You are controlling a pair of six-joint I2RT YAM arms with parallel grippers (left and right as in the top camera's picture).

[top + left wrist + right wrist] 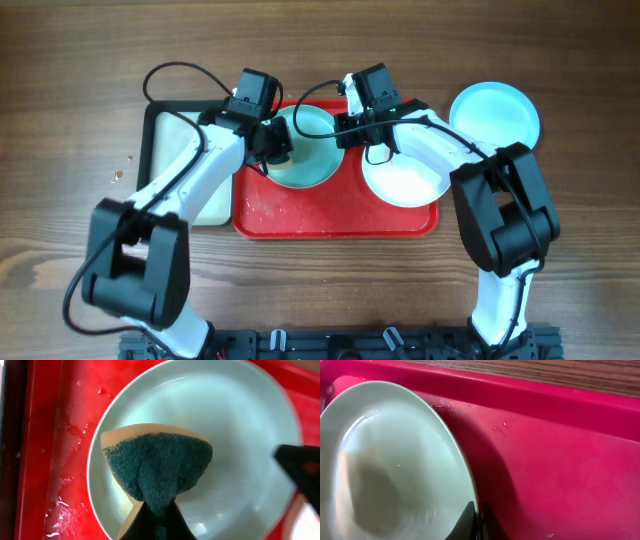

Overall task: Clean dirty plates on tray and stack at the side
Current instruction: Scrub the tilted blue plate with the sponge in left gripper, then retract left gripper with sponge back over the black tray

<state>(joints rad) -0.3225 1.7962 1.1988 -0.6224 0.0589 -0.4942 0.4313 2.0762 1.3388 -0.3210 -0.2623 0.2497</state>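
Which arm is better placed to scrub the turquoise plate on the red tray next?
Left. The left gripper is shut on the sponge, directly over the turquoise plate. The right gripper is shut on that plate's rim and holds no sponge.

Wooden table (80, 60), red tray (300, 215), black-rimmed tray (148, 150) alongside, turquoise plate (495, 115) on bare wood

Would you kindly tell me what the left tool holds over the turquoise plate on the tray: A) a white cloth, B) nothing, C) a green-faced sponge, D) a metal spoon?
C: in the left wrist view the left tool is shut on a green-faced sponge above the turquoise plate.
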